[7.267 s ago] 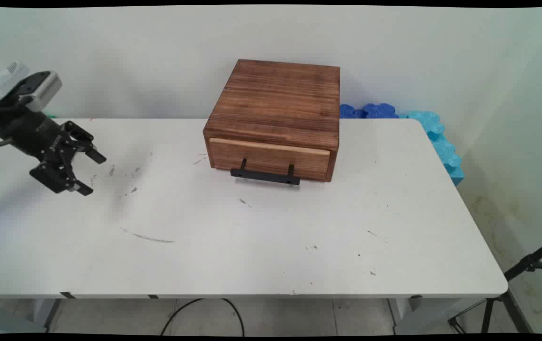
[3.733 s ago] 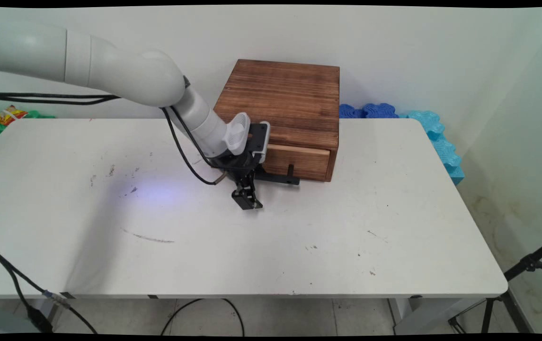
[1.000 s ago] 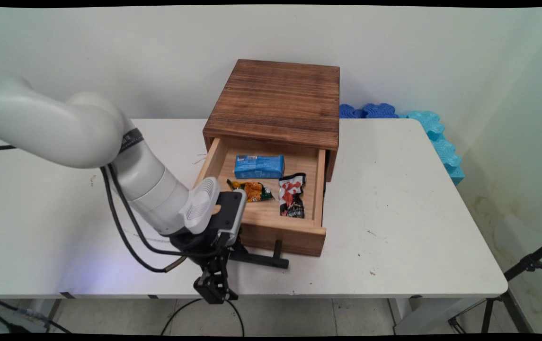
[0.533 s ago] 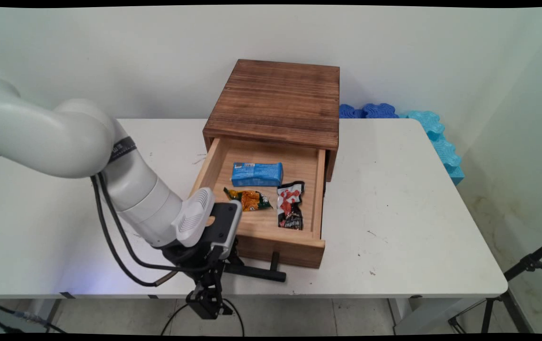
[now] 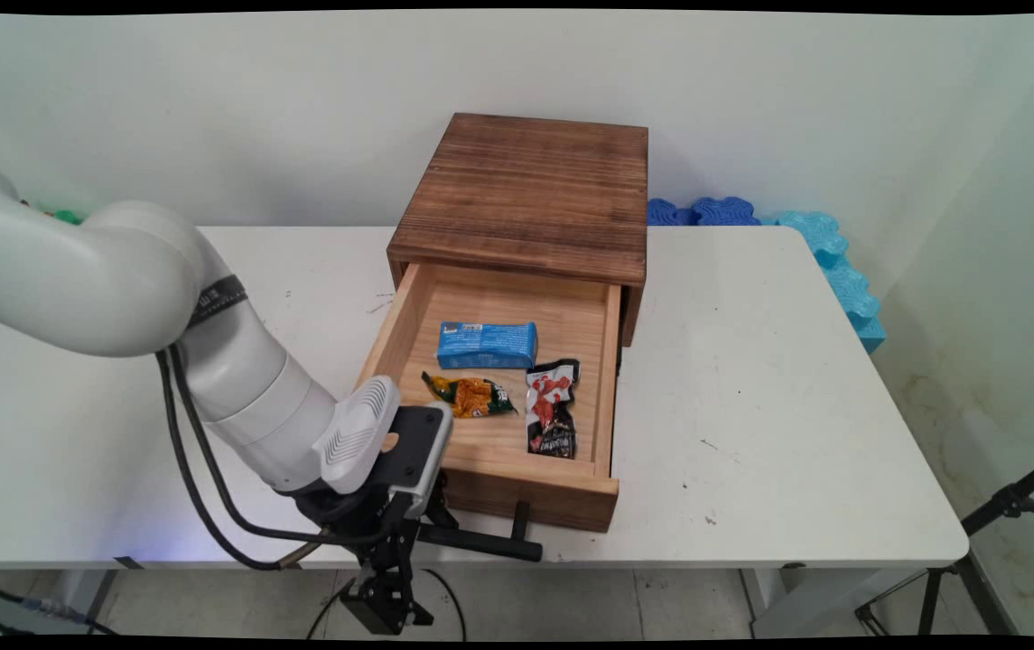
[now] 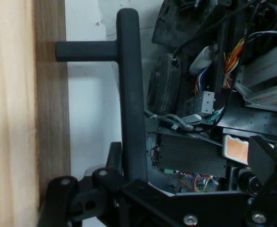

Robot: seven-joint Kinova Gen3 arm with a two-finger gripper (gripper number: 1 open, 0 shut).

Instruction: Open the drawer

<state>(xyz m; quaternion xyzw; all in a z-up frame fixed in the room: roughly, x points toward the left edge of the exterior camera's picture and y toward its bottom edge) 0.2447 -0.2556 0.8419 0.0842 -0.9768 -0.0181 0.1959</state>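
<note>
Tool (image 5: 387,603) open at drawer's black handle (image 6: 130,109).

Three packets (image 5: 486,345) lie in the drawer (image 5: 604,397), pulled out before the box (image 5: 530,190).

The white arm (image 5: 119,298) bends down from the left to the front of the drawer (image 5: 517,492). Its black gripper (image 5: 387,578) hangs below the drawer's handle (image 5: 480,542), pointing down. The fingers are open around the handle's left end.
</note>
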